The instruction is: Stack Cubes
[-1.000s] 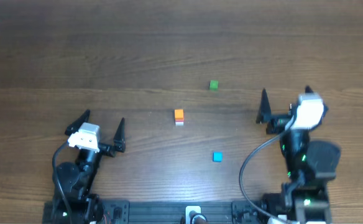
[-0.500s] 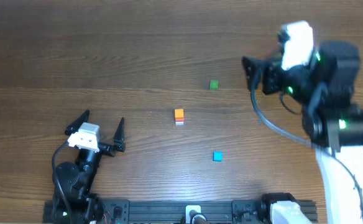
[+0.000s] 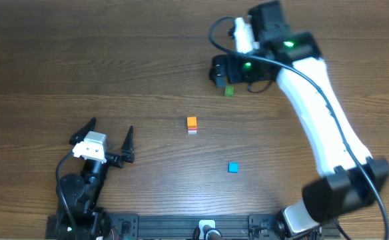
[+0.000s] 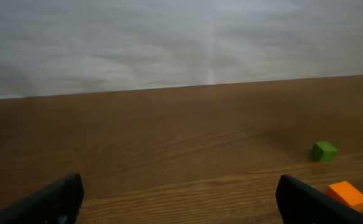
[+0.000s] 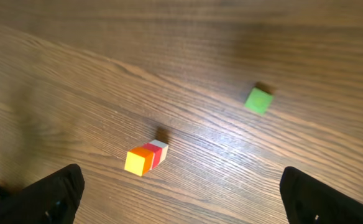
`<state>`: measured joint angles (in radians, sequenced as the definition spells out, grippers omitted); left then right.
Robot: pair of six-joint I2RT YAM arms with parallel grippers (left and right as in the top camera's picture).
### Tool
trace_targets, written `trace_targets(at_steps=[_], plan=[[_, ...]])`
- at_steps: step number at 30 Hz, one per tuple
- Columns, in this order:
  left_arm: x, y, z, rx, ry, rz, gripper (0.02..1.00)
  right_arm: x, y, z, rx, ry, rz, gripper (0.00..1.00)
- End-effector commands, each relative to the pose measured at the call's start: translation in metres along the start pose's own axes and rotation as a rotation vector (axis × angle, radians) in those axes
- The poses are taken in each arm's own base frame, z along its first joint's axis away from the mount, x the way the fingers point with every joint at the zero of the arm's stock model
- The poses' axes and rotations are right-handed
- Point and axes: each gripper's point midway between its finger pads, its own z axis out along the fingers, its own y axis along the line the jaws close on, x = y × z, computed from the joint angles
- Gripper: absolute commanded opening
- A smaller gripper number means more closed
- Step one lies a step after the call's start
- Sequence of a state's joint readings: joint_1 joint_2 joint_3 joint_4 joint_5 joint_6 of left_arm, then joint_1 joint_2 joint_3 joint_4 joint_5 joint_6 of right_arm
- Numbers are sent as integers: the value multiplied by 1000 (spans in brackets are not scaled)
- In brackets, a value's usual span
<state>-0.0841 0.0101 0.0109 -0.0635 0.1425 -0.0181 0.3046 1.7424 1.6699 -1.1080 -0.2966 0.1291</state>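
Right hand (image 3: 219, 71), released, upper right beside green cube (image 3: 229, 91); orange-red-white stack (image 3: 192, 125) centre; blue cube (image 3: 232, 167) below; left hand (image 3: 110, 128), released, lower left.

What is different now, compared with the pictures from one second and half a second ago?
The right gripper swung up the top view and across to the left. It now hangs open near the green cube and holds nothing. The left gripper, the green cube, the orange-topped stack and the blue cube stayed where they were.
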Motion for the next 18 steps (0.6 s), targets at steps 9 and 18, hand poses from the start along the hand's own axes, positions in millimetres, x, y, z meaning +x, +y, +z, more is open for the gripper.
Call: trace_targets(at_steps=[9, 18], plan=[[2, 0, 0, 0, 1, 18, 1000, 7, -22, 90, 107, 165, 106, 991], [2, 0, 0, 0, 1, 18, 1000, 13, -55, 109, 286, 170, 304, 991]])
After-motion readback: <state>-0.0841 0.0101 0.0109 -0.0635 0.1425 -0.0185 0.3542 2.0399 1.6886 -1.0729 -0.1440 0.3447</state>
